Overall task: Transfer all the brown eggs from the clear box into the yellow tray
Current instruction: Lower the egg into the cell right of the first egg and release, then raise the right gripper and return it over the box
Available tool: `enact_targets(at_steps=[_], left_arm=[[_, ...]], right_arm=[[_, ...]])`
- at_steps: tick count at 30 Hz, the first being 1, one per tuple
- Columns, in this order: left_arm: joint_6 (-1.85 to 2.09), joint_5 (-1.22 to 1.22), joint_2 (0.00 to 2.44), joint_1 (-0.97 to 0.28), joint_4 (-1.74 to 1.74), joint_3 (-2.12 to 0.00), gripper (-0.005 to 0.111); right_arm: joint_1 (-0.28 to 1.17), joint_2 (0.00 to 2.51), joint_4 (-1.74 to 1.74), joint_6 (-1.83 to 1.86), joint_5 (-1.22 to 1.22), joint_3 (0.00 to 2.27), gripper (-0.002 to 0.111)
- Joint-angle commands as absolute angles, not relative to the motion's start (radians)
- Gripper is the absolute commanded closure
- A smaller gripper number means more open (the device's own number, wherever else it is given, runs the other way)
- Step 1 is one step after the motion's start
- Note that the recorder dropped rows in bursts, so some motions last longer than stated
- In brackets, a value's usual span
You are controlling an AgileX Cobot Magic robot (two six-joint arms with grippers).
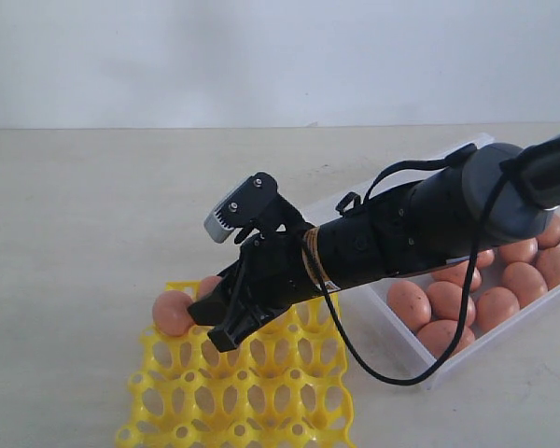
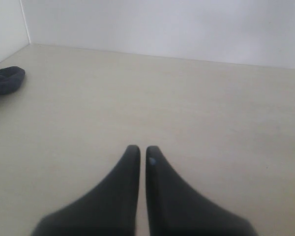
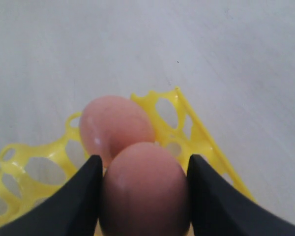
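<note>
Clamped between right gripper fingers: held egg, poised over the yellow tray edge row, just beside seated egg in the tray's corner socket, probably filling sockets in order. Remaining eggs waiting in clear box, right of tray. Left gripper closed, empty, tray out of its sight.

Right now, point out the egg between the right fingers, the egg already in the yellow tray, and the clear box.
held egg (image 3: pixel 145 189): right wrist view, middle of its shell.
seated egg (image 1: pixel 172 313): exterior view, middle of its shell.
clear box (image 1: pixel 513 322): exterior view, near wall.
</note>
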State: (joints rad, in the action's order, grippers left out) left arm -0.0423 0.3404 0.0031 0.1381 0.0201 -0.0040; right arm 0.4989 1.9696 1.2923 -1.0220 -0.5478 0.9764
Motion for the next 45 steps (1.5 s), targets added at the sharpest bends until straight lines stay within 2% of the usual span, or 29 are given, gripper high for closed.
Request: enact_targets(at_steps=[1,2,6,19,21,23,25,28,37,45], left_arm=[[-0.038,0.337,0.000,0.129,0.020,0.000,0.103],[-0.038,0.337,0.000,0.129,0.020,0.000,0.103],[-0.038,0.337,0.000,0.129,0.020,0.000,0.103],[-0.038,0.337,0.000,0.129,0.020,0.000,0.103],[-0.038,0.337,0.000,0.129,0.020,0.000,0.103],[-0.038,0.337,0.000,0.129,0.020,0.000,0.103],[-0.038,0.337,0.000,0.129,0.020,0.000,0.103],[-0.038,0.337,0.000,0.129,0.020,0.000,0.103],[-0.038,0.337,0.000,0.129,0.020,0.000,0.103],[-0.038,0.337,0.000,0.129,0.020,0.000,0.103]], right_arm=[[0.497,1.966,1.292,-1.011,-0.559,0.975,0.072],[0.497,1.966,1.292,-1.011,-0.559,0.975,0.070],[0.497,1.966,1.292,-1.007,-0.557,0.975,0.048],[0.497,1.948,1.262,-1.011,-0.556,0.979,0.049],[0.497,1.914,1.260,-1.013,-0.552,0.979,0.054],[0.497,1.872,1.265,-1.032,-0.546,0.979,0.064],[0.497,1.820,1.268,-1.048,-0.534,0.979,0.079],[0.497,1.724,1.268,-1.048,-0.487,0.979,0.108],[0.497,1.479,1.322,-1.041,-0.088,0.977,0.108],[0.497,1.305,1.320,-0.989,0.557,0.977,0.108]])
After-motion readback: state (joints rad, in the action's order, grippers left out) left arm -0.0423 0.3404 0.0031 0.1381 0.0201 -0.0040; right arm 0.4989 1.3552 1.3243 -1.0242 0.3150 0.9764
